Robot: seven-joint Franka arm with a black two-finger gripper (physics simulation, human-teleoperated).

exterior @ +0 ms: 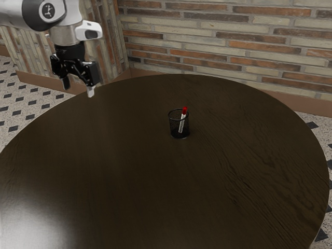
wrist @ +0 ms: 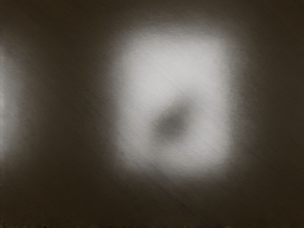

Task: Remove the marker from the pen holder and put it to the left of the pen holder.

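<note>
Nearest you spreads the dark table (exterior: 155, 197), bearing the mesh pen holder (exterior: 173, 125) with the red-topped marker (exterior: 182, 123) tilted inside. Toward the exterior view's left, your claw (exterior: 78, 87) hangs released, fingers apart; behind stands the brick wall (exterior: 218, 49).

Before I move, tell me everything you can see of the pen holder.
The pen holder is a small, round, open-topped cup, black, with see-through mesh walls that look like metal wire, a thicker rim and a dark base. It stands upright on the dark wooden table. One marker leans inside it, red end up above the rim, tilted toward the exterior view's right. The end effector is well clear of it.
</note>
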